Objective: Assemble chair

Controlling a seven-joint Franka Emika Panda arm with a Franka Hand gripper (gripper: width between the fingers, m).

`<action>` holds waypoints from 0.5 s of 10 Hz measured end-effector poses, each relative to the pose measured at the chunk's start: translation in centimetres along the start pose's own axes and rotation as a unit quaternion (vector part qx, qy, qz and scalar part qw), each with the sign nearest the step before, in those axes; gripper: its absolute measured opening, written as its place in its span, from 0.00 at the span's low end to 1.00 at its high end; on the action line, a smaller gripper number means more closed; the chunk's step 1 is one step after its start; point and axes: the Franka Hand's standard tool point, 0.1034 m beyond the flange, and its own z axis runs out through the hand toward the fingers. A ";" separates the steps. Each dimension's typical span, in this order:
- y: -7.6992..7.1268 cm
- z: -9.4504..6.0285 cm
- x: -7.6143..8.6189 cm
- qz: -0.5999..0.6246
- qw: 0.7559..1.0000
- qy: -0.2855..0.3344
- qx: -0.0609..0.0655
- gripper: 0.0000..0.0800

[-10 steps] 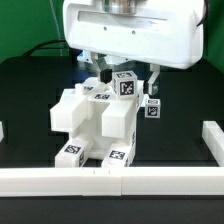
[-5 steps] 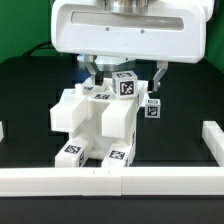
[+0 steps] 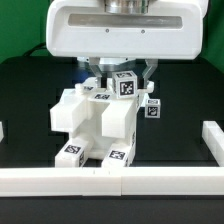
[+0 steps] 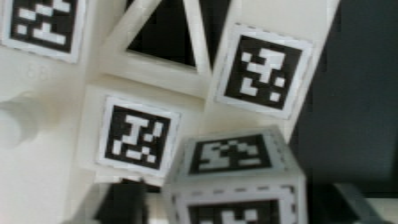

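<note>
Hand point(image 3: 123, 70) has shifted slightly sideways over the chair point(image 3: 95, 120) in the last second. Its fingers are apart, straddling the tagged top block point(image 3: 124, 84) with nothing clamped, so it looks like grasp line-up. Chair sits mid-worktop point(image 3: 30, 100), just behind the near rail point(image 3: 110, 182). Exterior view shows the finger spacing, while the wrist view gives close-up tags point(image 4: 139, 135), the cross-braced frame point(image 4: 169, 62) and both fingers.

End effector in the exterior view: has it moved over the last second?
Yes. Judged against the chair, which stayed put, the end effector has shifted toward the exterior view's left.
</note>
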 end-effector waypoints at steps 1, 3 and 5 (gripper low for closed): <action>0.0 0.0 0.0 0.000 1.000 0.000 0.000 0.35; 0.0 0.0 0.0 0.018 1.000 0.000 0.000 0.35; 0.0 0.0 0.0 0.092 0.996 0.000 0.001 0.35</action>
